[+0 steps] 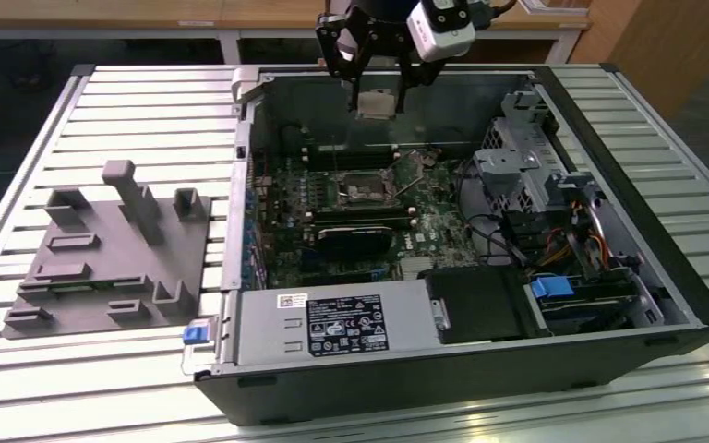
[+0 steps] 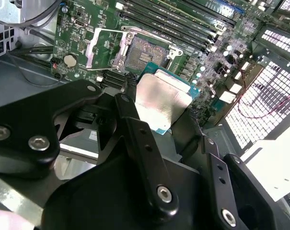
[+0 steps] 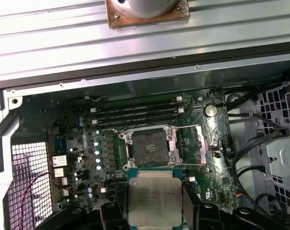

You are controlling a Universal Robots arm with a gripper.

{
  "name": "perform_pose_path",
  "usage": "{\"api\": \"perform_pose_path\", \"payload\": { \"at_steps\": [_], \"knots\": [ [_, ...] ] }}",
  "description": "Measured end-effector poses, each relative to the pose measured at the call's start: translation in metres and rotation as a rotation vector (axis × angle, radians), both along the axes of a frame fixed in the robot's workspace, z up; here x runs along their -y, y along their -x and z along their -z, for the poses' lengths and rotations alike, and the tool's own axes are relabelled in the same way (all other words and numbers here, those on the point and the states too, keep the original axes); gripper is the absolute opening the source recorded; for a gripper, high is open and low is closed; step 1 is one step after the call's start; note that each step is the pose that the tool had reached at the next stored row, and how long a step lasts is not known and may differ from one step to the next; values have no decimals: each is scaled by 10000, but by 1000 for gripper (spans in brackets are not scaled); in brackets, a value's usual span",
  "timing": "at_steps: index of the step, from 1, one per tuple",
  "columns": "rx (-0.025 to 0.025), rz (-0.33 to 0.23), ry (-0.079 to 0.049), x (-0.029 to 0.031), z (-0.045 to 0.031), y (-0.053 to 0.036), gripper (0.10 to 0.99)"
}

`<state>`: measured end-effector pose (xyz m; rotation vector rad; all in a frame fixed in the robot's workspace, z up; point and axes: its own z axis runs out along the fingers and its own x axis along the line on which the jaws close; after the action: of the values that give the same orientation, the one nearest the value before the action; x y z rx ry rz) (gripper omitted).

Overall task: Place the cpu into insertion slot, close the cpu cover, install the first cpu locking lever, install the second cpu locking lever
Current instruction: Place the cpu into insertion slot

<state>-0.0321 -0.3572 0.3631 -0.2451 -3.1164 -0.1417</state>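
- The pincer (image 1: 377,92) hangs over the far wall of an open computer case (image 1: 478,374), which lies on its side on a slatted metal bench (image 1: 145,101).
- Its black fingers (image 2: 130,120) are closed on two opposite edges of the cpu (image 1: 377,103), which it holds clear of the board, metal top facing the wrist cameras.
- In both wrist views the silvery lid of the cpu sits between the fingers, with its green edge showing around it.
- The insertion slot (image 3: 147,146) lies on the green motherboard (image 3: 82,143) below the chip. It is bare, and its dark contact field is in plain sight.
- The cpu cover (image 1: 415,164) is swung up and away from the slot, on the side toward the exterior view's right.
- Long memory slots (image 3: 135,112) run beside the socket, between it and the case wall.
- A grey moulded fixture (image 1: 108,268) with upright posts rests on the bench, well apart from the case, toward the exterior view's left.
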Motion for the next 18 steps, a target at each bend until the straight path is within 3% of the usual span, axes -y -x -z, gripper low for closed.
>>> {"api": "perform_pose_path", "payload": {
  "at_steps": [18],
  "knots": [
    [1,527,-1,0,13,0,541]
  ]
}}
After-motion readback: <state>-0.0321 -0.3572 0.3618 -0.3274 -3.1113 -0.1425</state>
